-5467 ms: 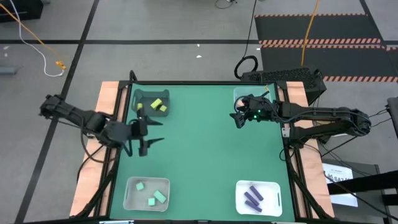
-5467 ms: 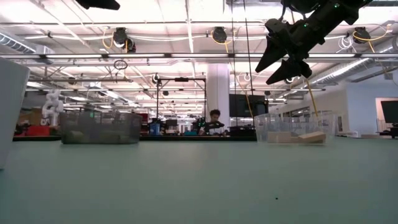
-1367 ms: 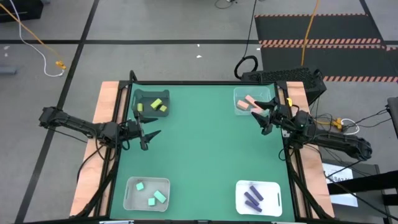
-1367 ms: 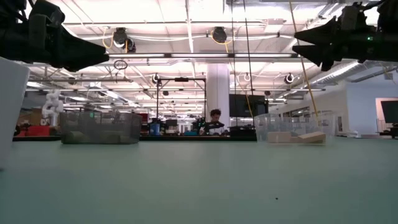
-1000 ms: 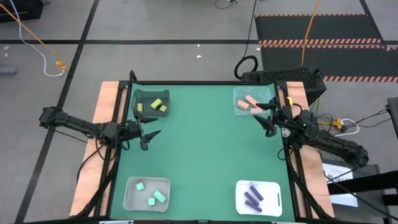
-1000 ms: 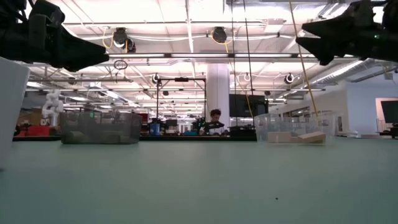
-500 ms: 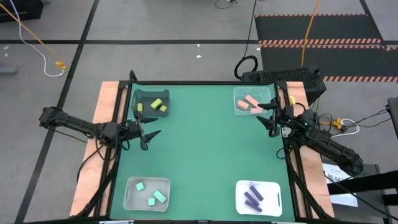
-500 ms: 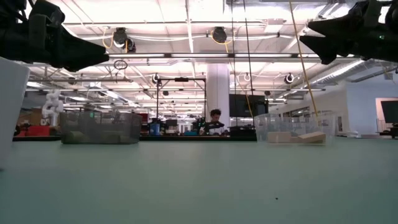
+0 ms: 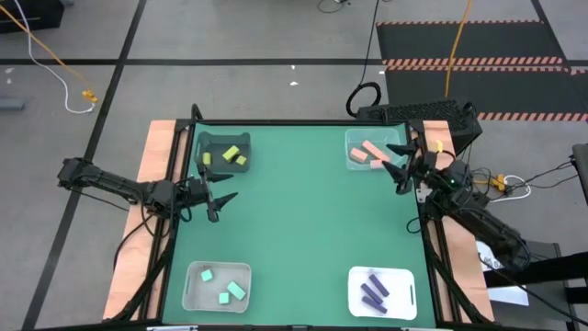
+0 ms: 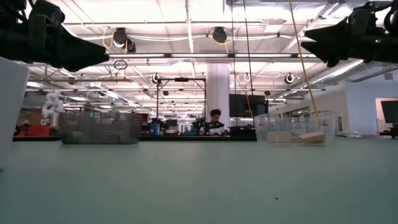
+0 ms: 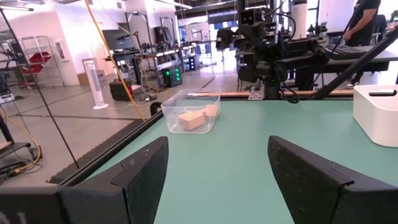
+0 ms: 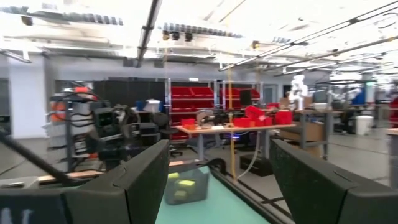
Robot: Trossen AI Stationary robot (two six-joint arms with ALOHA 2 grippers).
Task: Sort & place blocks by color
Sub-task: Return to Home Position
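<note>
No loose blocks [image 9: 375,292] on the table [image 9: 303,230]; all lie colour-sorted in its four corner bins [image 9: 190,287]. At its side edges, left gripper [image 9: 223,206] and right gripper [image 9: 397,170] stand spread, empty. Sorting judged complete.

left end effector [image 11: 217,146] spread, right end effector [image 12: 219,148] spread

Green table [image 9: 303,221]; dark bin [image 9: 220,138], clear bin [image 9: 354,138] far corners; person [image 10: 215,119] beyond.

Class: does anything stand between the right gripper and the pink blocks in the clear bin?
Nothing visible does. The right gripper hangs open, raised beside the clear bin, whose top is open above the pink blocks.
</note>
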